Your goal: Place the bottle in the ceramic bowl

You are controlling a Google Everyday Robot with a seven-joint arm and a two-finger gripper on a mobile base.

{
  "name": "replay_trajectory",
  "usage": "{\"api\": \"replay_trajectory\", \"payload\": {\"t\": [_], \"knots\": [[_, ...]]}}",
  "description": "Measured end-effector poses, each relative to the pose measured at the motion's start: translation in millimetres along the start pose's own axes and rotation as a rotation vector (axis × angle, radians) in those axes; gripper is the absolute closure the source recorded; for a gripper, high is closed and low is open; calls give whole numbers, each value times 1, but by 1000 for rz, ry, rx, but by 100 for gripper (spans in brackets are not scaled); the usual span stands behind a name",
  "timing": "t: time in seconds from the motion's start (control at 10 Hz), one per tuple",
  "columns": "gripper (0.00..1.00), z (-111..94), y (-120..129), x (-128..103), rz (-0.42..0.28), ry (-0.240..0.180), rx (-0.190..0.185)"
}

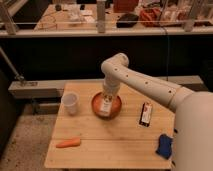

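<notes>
Gripper [107, 96] low over the ceramic bowl [117, 107], fingers partly open around the top of the bottle [105, 107] — bottle upright, base down inside the bowl, seemingly at or near the bottom. Release step, by the look of it. Best done gently: lower to seat the base on the bowl floor, open the fingers wide, then lift straight up — no sideways drag, or risk tipping the tall bottle over the rim toward the white cup [70, 103]. Safer to allow a lean against the bowl wall than to insist on balance.
</notes>
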Motion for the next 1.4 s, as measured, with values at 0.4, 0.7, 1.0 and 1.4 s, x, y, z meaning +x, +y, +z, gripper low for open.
{"api": "replay_trajectory", "payload": {"t": [0.4, 0.7, 1.0, 1.4], "knots": [[66, 0, 0, 1, -7, -4, -1], [60, 0, 0, 2, -13, -8, -1], [60, 1, -1, 2, -18, -12, -1], [60, 2, -1, 3, -24, -16, -1]]}}
